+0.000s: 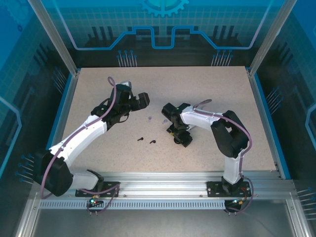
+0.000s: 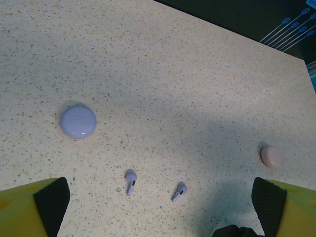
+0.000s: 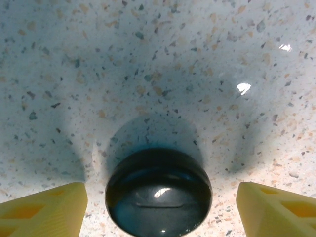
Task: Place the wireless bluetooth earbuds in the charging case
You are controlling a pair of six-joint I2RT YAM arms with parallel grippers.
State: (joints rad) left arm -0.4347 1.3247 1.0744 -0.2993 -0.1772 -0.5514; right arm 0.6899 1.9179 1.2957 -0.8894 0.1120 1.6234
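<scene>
A black round charging case [image 3: 158,192] lies on the speckled table between the yellow fingers [image 3: 44,207] of my right gripper [image 3: 160,210]. The jaws stand open with a gap on each side of the case. From above, the right gripper [image 1: 181,139] points down at the table's middle. Two lilac earbuds [image 2: 130,181] [image 2: 179,191] lie just ahead of my open left gripper [image 2: 160,217], and nothing is between its fingers. A lilac case [image 2: 78,121] sits further on to the left. Two black earbuds [image 1: 140,139] [image 1: 152,142] lie between the two arms.
A pale pink case [image 2: 271,156] rests at the right of the left wrist view. The left gripper [image 1: 139,100] hovers left of the table's centre. Blue-lit frame walls [image 1: 64,98] border the table on three sides.
</scene>
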